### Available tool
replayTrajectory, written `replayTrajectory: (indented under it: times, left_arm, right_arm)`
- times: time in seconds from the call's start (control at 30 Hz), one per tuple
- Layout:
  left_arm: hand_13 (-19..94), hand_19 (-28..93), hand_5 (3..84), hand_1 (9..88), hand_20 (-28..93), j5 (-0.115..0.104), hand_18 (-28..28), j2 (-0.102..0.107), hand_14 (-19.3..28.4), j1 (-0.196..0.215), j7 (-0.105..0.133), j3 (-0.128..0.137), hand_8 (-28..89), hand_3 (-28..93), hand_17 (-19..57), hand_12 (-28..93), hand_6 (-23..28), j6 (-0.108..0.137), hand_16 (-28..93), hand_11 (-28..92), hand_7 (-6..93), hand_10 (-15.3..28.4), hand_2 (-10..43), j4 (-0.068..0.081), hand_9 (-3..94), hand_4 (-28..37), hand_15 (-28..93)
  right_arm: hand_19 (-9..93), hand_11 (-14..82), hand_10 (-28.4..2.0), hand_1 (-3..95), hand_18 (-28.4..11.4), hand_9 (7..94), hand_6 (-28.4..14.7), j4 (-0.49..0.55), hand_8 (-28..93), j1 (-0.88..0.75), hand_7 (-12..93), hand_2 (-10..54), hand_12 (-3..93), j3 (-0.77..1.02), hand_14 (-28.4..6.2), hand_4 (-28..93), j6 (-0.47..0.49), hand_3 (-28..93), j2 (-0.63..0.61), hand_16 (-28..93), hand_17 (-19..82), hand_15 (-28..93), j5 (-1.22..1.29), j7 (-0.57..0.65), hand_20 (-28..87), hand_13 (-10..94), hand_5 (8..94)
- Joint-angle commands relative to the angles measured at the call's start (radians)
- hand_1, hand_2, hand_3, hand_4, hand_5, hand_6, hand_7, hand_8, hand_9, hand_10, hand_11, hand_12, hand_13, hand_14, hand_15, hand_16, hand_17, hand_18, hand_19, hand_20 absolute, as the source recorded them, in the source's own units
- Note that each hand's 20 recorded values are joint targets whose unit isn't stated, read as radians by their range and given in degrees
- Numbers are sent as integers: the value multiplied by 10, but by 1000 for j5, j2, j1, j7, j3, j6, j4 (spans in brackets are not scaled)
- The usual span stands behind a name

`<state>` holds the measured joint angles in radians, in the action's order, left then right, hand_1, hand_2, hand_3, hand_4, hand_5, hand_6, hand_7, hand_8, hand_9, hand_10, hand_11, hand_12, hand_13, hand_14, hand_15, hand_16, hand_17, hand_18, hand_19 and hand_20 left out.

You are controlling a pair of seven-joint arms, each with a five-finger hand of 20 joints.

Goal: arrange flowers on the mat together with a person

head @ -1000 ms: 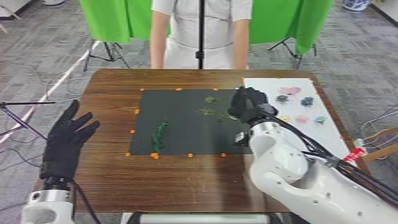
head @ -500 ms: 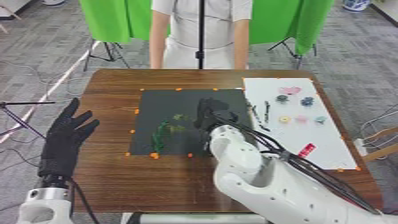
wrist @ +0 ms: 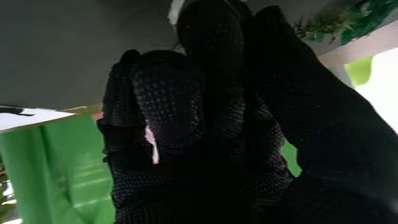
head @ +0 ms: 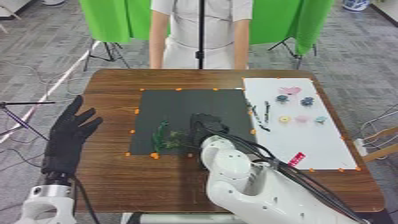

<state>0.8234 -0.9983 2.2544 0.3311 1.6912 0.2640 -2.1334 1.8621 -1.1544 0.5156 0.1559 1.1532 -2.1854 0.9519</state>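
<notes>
In the head view my right hand [head: 206,124] is low over the right-centre of the dark mat [head: 178,102], curled round a fine green sprig [head: 175,136] whose tufts stick out to its left. Just left of those tufts, a darker green leafy stem [head: 161,135] lies lengthwise on the mat. The right wrist view has my right hand [wrist: 204,100] with fingers and thumb closed together, and feathery greenery [wrist: 329,24] beyond the fingertips; the sprig's stem is mostly hidden by the glove. My left hand [head: 67,137] is off the mat at the table's left side, fingers straight.
A white sheet [head: 324,145] on the right holds a pink flower [head: 290,90], a yellow flower [head: 284,119], several small blue and pink blooms, and dark twigs [head: 266,112]. A red tag [head: 296,159] is near its lower left. Orange markers edge the dark mat.
My right hand has moved left and toward the near edge, from beside the white sheet to over the mat, carrying the fine sprig. The dark twigs have come into view. The left hand barely shifted.
</notes>
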Motion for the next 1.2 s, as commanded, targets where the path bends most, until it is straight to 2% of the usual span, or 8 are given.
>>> replayTrajectory:
  times: [0.03, 0.33, 0.53, 0.67, 0.83, 0.87, 0.93, 1.2]
  left_arm:
    - [237, 493, 271, 217, 66, 8, 256, 3, 208, -4, -15, -4, -93, 771, -102, 115, 6, 10, -43, 140, 106, 147, 47, 2, 301, -282, 323]
    - [239, 493, 280, 221, 66, 12, 255, -10, 206, -6, -23, -1, -92, 771, -99, 114, 12, 3, -44, 138, 103, 147, 47, 4, 303, -281, 318]
    - [238, 491, 283, 222, 66, 9, 252, -3, 204, -4, -18, -8, -91, 771, -99, 114, 14, 10, -43, 138, 103, 147, 46, 4, 303, -281, 315]
    - [236, 491, 284, 222, 67, 8, 250, -14, 203, 11, -9, -7, -91, 772, -99, 114, 15, 10, -41, 138, 103, 147, 46, 1, 302, -281, 312]
    - [236, 491, 285, 222, 68, 5, 250, -32, 203, 38, -7, 7, -91, 772, -99, 114, 15, 8, -40, 139, 104, 147, 47, -5, 302, -280, 312]
    - [235, 492, 285, 223, 69, 7, 251, -35, 203, 40, -8, 7, -91, 772, -99, 114, 15, 8, -40, 139, 104, 147, 47, -4, 302, -280, 312]
    - [235, 493, 285, 223, 70, 3, 251, -33, 203, 51, -2, 8, -91, 772, -99, 114, 15, 13, -40, 139, 104, 147, 47, -8, 302, -280, 312]
    - [235, 495, 285, 223, 69, 0, 252, -35, 203, 48, 2, 4, -91, 772, -98, 114, 15, 14, -40, 138, 104, 147, 48, -6, 301, -280, 314]
  right_arm:
    - [811, 351, -115, 541, -241, 915, -10, 0, 156, 9, 166, -95, 223, -1, -96, -125, -8, 590, 29, 203, 274, 696, -1, 13, 292, 782, 890]
    - [822, 348, -108, 501, -243, 923, -5, 2, 114, -2, 157, -69, 224, 21, -92, -171, -17, 570, 40, 204, 289, 684, 35, 14, 268, 799, 898]
    - [827, 337, -105, 480, -244, 932, 1, 18, 59, -18, 161, -55, 222, 47, -89, -183, -60, 561, 46, 205, 297, 670, 89, 21, 254, 812, 895]
    - [828, 321, -105, 465, -245, 933, 1, 48, 43, -27, 154, -51, 216, 54, -87, -187, -119, 572, 18, 202, 297, 648, 92, 18, 247, 818, 890]
    - [815, 243, -120, 454, -258, 902, -11, 119, 28, -56, 156, -38, 185, 90, -94, -180, -134, 552, -39, 190, 285, 572, 88, -9, 234, 811, 801]
    - [811, 231, -125, 438, -260, 895, -12, 128, -26, -58, 161, -31, 180, 90, -96, -176, -130, 559, -53, 191, 282, 560, 89, -1, 231, 808, 787]
    - [802, 206, -143, 412, -268, 874, -18, 142, -90, -86, 161, -15, 167, 115, -106, -171, -113, 563, -68, 188, 272, 536, 88, -15, 228, 799, 757]
    - [800, 157, -187, 341, -281, 810, -37, 168, -91, -167, 139, 41, 141, 167, -122, -164, -23, 547, -105, 177, 257, 519, 160, -1, 223, 790, 675]
